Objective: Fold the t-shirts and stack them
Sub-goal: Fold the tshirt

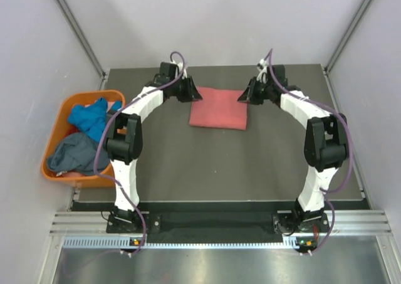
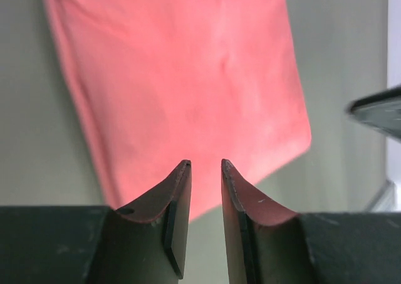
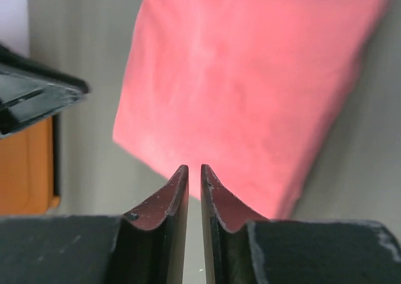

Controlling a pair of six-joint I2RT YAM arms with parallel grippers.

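One t-shirt, the salmon-pink one (image 1: 218, 108), is judged folded flat at the far middle of the worktop (image 1: 250, 165), the blue (image 1: 88, 116) and grey-blue (image 1: 74, 153) left crumpled in the orange tub (image 1: 55, 124), while the left pincer (image 2: 205, 166) and right pincer (image 3: 194, 168) are held nearly closed and empty

Table (image 1: 188, 171): dark mat surface.
Salmon-pink t-shirt (image 1: 218, 108): folded flat, far centre of table.
Orange tub (image 1: 61, 118): overhanging table's left edge.
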